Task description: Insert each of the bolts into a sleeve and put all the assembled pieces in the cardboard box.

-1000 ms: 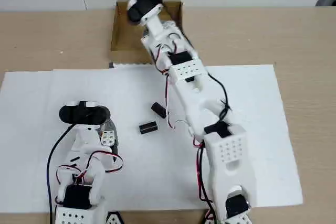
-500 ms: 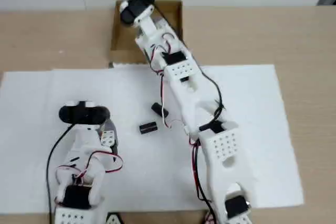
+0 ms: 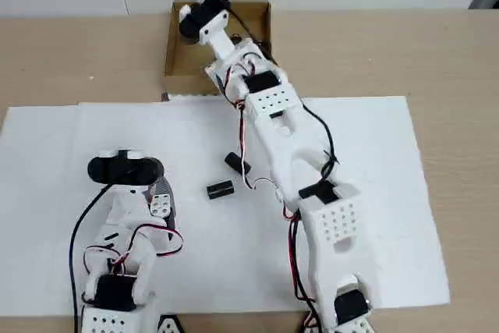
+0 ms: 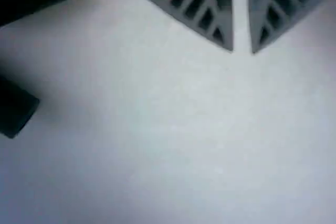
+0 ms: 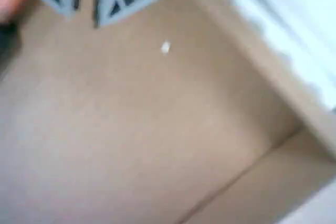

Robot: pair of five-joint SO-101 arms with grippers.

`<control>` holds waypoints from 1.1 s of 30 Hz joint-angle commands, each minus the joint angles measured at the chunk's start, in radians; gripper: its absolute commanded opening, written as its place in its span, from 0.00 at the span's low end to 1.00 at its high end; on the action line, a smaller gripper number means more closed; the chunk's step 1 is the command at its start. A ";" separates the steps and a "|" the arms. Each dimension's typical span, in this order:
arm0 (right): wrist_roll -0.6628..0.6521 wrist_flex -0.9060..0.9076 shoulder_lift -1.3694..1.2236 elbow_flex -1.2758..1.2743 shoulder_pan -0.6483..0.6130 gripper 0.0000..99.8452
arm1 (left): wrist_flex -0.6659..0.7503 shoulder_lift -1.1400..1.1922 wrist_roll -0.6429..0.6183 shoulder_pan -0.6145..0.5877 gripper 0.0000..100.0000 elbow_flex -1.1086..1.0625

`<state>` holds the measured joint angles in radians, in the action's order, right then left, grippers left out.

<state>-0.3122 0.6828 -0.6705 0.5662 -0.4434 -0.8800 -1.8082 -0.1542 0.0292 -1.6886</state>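
My left arm [image 3: 117, 271] sits at the lower left of the high view. The left gripper [image 3: 161, 207] is low over the white paper [image 3: 374, 161], and from its own wrist camera the left gripper's [image 4: 241, 50] two grey fingers [image 4: 210, 9] are together but for a thin slit of paper between the tips, with nothing held.

Just right of it, near the middle of the high frame, two black pieces lie on the paper. The nearer black piece [image 3: 221, 189] lies roughly crosswise. The farther black piece [image 3: 236, 163] is angled, just above and to the right, apart from the first and close to the right arm's cables. I cannot tell whether either one is a bolt, a sleeve or both joined.

My right arm [image 3: 269, 103] stretches from the lower right up to the top centre, its end over the cardboard box [image 3: 175, 44] on the wooden table [image 3: 452, 60]. The right gripper [image 5: 86, 17] hangs above the box's floor; whether it is apart, together or clamped on something I cannot tell.
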 commanded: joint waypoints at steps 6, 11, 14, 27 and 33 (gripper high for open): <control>0.000 0.355 0.251 0.058 -0.005 0.01 | -0.003 -0.008 0.006 0.003 0.01 0.005; 0.000 0.541 0.318 0.058 -0.005 0.01 | -0.003 -0.008 0.006 0.003 0.01 0.005; 0.000 0.662 0.340 0.058 -0.005 0.01 | -0.003 -0.008 0.006 0.003 0.01 0.005; 0.000 0.995 0.381 0.052 0.001 0.01 | -0.003 -0.008 0.006 0.003 0.01 0.005; -0.005 0.997 0.475 -0.109 -0.015 0.01 | -0.003 -0.008 0.006 0.003 0.01 0.005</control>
<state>-0.3122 1.6709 -0.2777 0.5171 -0.4450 -0.8800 -1.8082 -0.1542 0.0292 -1.6886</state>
